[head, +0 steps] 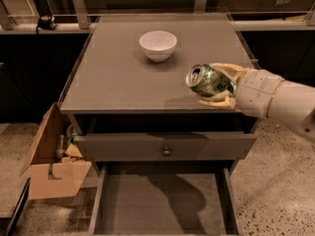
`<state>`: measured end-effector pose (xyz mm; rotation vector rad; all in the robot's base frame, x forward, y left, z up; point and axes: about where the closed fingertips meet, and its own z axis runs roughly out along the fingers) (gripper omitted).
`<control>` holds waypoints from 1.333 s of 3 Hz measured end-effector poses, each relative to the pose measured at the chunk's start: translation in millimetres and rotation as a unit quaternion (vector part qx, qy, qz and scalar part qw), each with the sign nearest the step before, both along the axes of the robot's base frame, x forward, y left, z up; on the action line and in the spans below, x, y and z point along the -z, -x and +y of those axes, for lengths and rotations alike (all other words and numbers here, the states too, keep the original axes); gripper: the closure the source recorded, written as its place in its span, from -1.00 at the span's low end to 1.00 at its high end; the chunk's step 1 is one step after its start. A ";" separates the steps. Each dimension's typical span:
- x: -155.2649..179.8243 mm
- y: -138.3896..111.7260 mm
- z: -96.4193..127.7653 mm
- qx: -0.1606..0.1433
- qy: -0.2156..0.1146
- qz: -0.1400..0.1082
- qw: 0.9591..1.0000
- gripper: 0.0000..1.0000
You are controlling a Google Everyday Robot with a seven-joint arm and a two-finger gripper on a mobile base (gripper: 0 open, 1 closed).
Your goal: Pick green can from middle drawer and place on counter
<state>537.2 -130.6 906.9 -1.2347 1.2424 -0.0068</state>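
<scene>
My gripper (211, 85) comes in from the right and is shut on the green can (206, 80). The can lies on its side in the cream fingers (221, 102), its silver top facing left. It hangs over the front right part of the counter (118, 77), close above the surface. The middle drawer (162, 205) is pulled out below, with a bare floor and the arm's shadow on it.
A white bowl (158, 45) stands at the back middle of the counter. The top drawer with a round knob (167, 151) is slightly open. An open cardboard box (51, 161) with scraps sits on the floor at the left. A pale ledge runs behind.
</scene>
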 end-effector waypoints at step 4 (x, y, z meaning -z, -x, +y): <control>10.3 -71.7 11.9 0.035 -0.008 0.000 0.999 1.00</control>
